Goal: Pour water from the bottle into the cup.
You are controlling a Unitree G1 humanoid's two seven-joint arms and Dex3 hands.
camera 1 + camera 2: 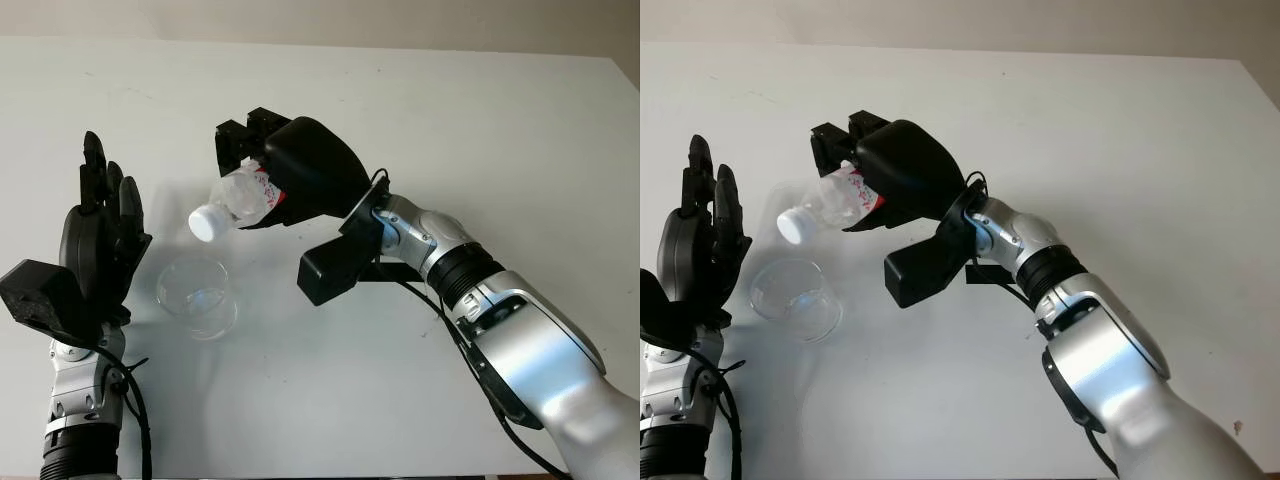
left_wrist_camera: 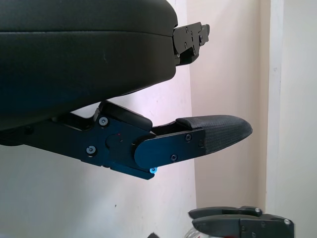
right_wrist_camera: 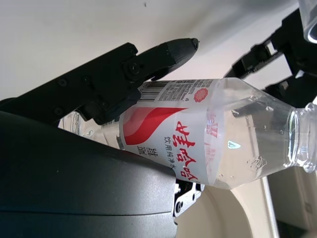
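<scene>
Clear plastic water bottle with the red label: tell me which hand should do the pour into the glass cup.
Right. The right hand already grips the clear plastic water bottle, tilted with its white cap above the clear glass cup. The left hand is open beside the cup, holding nothing.

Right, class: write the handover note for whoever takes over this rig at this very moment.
Right robot hand: shut on the clear plastic water bottle with the red-and-white label, tilted, white cap on, neck above the cup's far side.
Left robot hand: open, raised beside the cup.
Clear glass cup: upright on the white table.
Done: bottle lifted.
Left: uncap, pour.
</scene>
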